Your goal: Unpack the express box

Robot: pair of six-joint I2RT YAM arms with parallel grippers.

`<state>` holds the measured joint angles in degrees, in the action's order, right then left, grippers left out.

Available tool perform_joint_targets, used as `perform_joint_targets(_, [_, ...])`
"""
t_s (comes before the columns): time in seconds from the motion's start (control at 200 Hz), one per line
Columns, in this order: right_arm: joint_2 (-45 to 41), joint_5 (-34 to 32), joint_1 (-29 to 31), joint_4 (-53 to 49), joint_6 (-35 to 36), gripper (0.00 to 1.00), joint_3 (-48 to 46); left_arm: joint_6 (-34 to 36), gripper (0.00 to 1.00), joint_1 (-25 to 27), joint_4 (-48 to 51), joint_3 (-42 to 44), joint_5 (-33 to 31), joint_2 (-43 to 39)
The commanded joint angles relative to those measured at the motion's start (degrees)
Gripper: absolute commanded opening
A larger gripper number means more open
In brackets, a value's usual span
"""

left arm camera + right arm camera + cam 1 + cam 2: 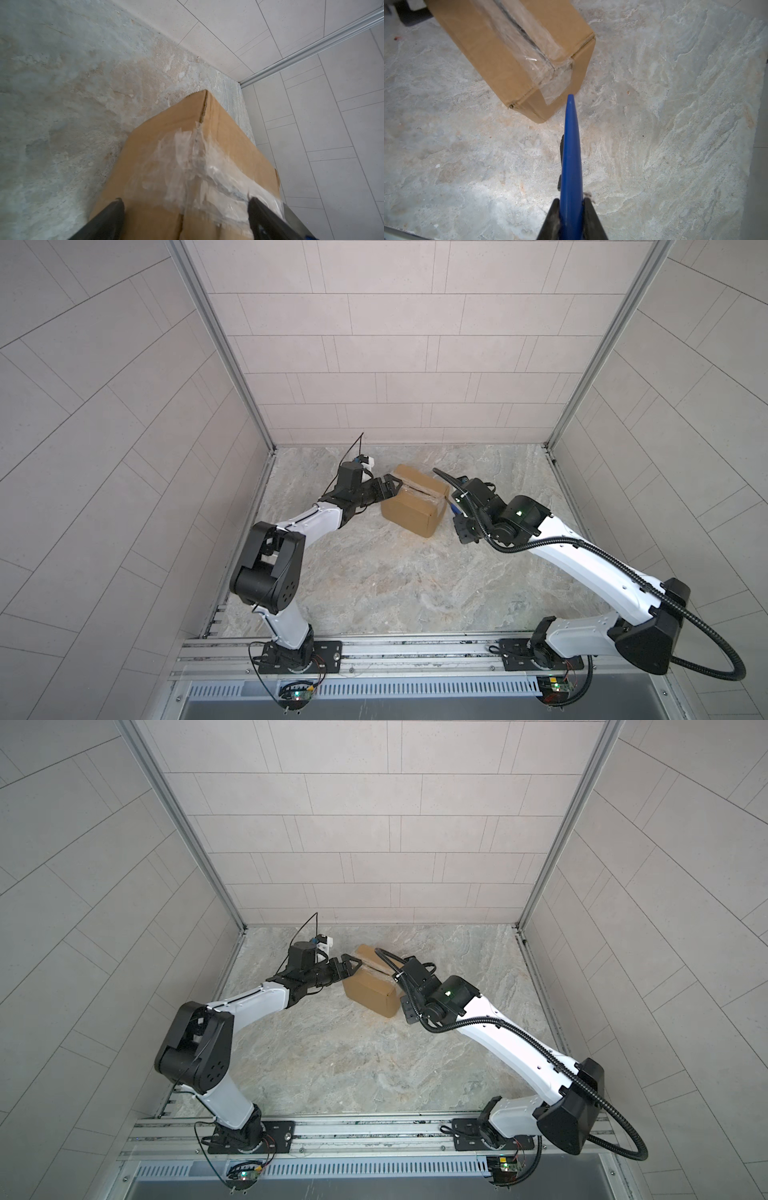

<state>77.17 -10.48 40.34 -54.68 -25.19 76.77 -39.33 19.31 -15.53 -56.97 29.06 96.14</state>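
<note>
Toward the far middle of the stone-patterned tabletop (374,593) sits the express box (409,510), a small brown cardboard carton turned at an angle, with its flaps down and the two arms at either end. Clear tape (197,158) runs wrinkled along the top seam and folds over both ends. A dark line shows along the seam, but I cannot tell whether the tape is cut through there. The left gripper (185,201) is at the box's left end with its jaws spread wide over the taped end face, holding nothing. The right gripper (571,209) is closed tight around a blue pointed plastic blade (571,145). The blade's tip is just beside the taped right end, low on that face, and I cannot tell whether it touches. The carton looks light for its size and would probably skate on the smooth top if pushed from one side only, so it wants bracing from the opposite end. Its corners and folded edges should be stiff, while the wide panels and flaps will likely give under a pinch. The tape looks slick and is a poor surface to grip. A better hold would be across two opposite bare cardboard walls near a corner, clear of the seam the blade must follow.
</note>
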Motion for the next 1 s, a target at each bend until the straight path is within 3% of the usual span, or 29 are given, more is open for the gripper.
perform_joint_targets(0.0, [2.5,1.9,-2.3,5.2,4.0,0.00,2.6,-4.4,0.96,2.8,-6.6,4.0,0.0,-3.7])
perform_joint_targets(0.295, [13.5,5.5,-9.9,12.0,9.6,0.00,11.3,-10.7,0.97,11.0,-12.9,10.7,-2.8,-10.7])
perform_joint_targets(0.471, [12.8,2.7,-14.6,8.5,9.7,0.00,12.2,-5.5,1.00,9.9,-2.8,10.9,-7.3,-16.7])
perform_joint_targets(0.566, [8.3,2.8,-14.8,6.4,10.0,0.00,8.0,-3.6,1.00,4.6,0.0,9.5,-6.8,-17.4])
perform_joint_targets(0.811, [-7.7,2.2,-12.9,3.1,1.4,0.00,-6.7,3.6,1.00,-3.6,7.1,-3.8,-4.8,-7.6])
perform_joint_targets(0.991, [-9.1,2.5,-8.9,2.5,-2.0,0.00,-7.9,4.3,1.00,-3.8,7.0,-12.7,-1.7,2.1])
